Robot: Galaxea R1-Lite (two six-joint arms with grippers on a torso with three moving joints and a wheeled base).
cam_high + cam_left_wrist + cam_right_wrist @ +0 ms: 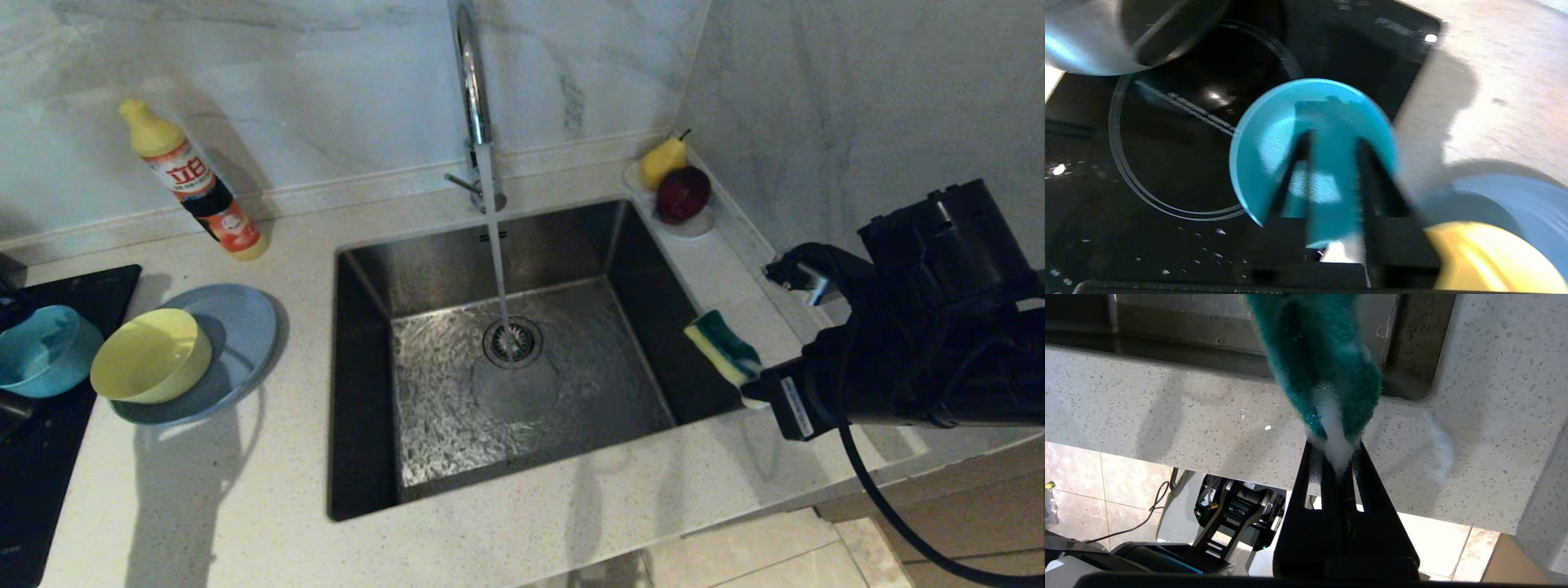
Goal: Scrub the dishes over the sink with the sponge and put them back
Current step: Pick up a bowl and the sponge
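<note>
Okay, your right pincer grips the foamy sponge at the sink edge; left pincer opens above the teal bowl, no grip yet

2 bowls: 1 teal-blue bowl and 1 yellow bowl. 1 grey-blue plate, 1 sponge, 1 sink, 1 tap, 1 detergent bottle, 1 pear, 1 red fruit.
</note>
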